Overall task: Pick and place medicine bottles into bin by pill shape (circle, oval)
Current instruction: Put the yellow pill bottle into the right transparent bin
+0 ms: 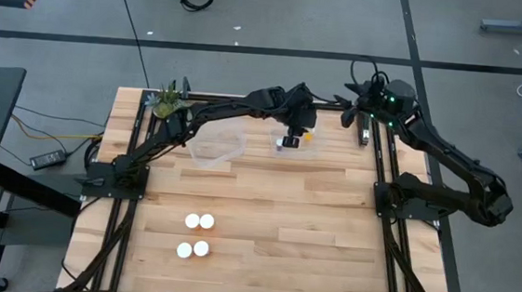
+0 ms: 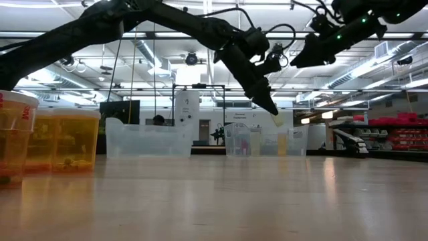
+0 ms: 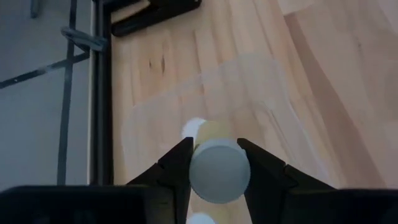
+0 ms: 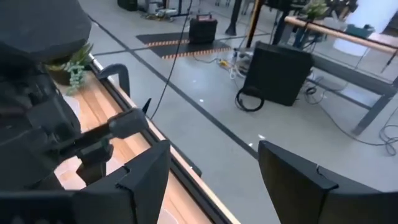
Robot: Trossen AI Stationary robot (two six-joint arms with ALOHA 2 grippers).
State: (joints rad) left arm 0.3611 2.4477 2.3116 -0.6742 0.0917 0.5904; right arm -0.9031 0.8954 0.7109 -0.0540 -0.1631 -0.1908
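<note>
My left gripper hangs over the right clear bin at the table's far side, shut on a white-capped medicine bottle. Inside that bin, under the gripper, lies another bottle with a white cap and yellowish body. Several white-capped bottles stand on their bases on the near left part of the table; in the low view their orange bodies show. A second clear bin stands left of the first. My right gripper is open and empty, past the table's far right corner. My left gripper pinches the bottle between its two fingers, one on each side of the round white cap. The fingers come from above, pointing down and slanting toward the right. The bottle is lifted clear above the bin, its cap facing the wrist, its pale lower end below the fingertips.
A small green potted plant stands at the table's far left corner. The black frame rails run along the table's sides. Bare wood lies across the table's middle and near right.
</note>
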